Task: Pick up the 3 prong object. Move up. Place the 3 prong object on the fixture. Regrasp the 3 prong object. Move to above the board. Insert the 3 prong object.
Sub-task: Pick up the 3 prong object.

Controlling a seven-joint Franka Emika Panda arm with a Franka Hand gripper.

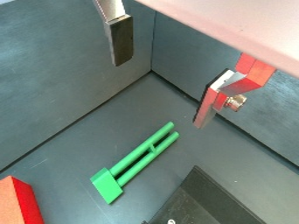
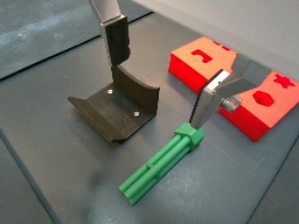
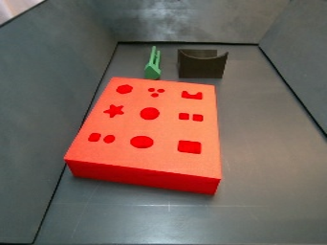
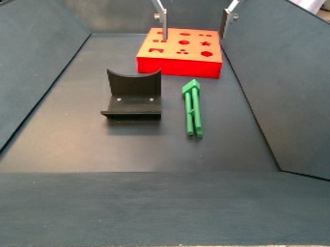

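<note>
Floor (image 4: 77, 125) is a dark grey matte sheet w/ sloped grey walls round it, kinda like a shallow bin. Three things sit on it. The board (image 3: 147, 124), big red flat block w/ star, circle and square cutouts, lies flat near one end. The fixture (image 4: 131, 96), dark L-shaped bracket on a base plate, stands right by the board, not touching afaict. The 3 prong object (image 4: 192, 106) lies flat on the floor just beside the fixture w/ a small gap, long and green, one end pointing toward the board. The gripper (image 2: 160, 74) hangs up over the floor, fingers apart, nothing between them, touching nothing.
</note>
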